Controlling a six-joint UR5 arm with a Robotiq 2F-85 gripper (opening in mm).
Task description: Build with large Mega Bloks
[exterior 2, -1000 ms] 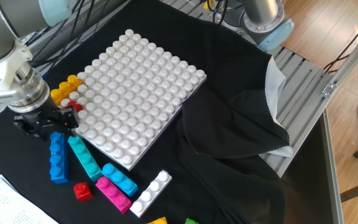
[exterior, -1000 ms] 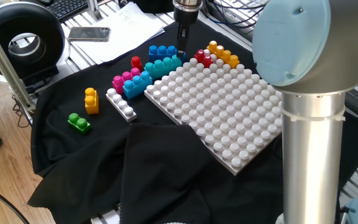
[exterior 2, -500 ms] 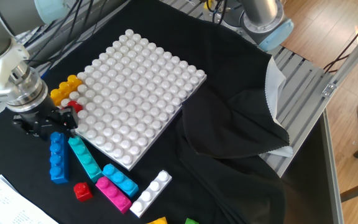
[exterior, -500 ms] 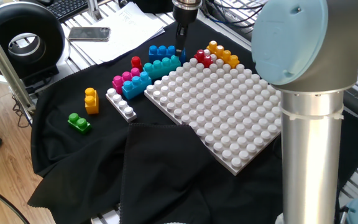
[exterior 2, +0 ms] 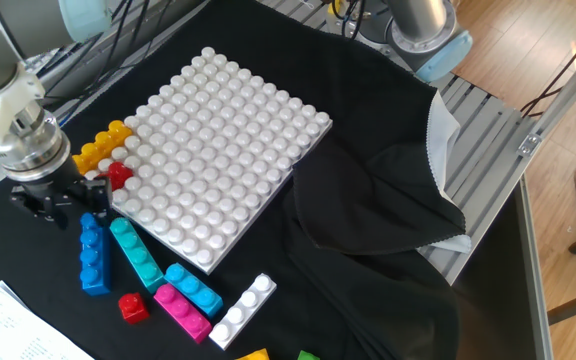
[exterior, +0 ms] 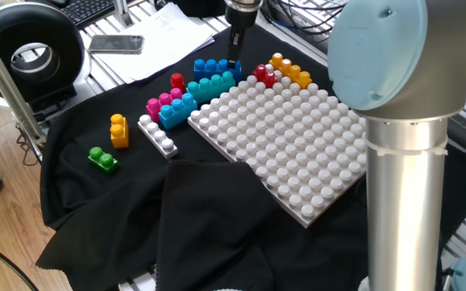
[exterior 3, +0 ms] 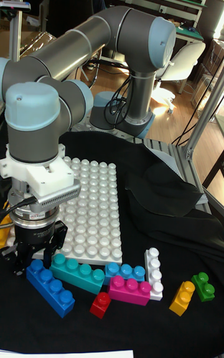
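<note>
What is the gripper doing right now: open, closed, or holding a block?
Gripper: open, holding nothing, with its fingers spread just above the end of the blue four-stud brick.

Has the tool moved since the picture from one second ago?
Yes. In the other fixed view the tool has shifted left, away from the white studded board, so the small red brick by the board's edge now shows more.

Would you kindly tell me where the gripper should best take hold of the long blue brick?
Grip the long blue brick across its two long flat sides, near mid-length, coming straight down. It lies flat, studs up, with bare cloth on its outer side; the teal brick lies close along the other, so clearance looks tight.
</note>
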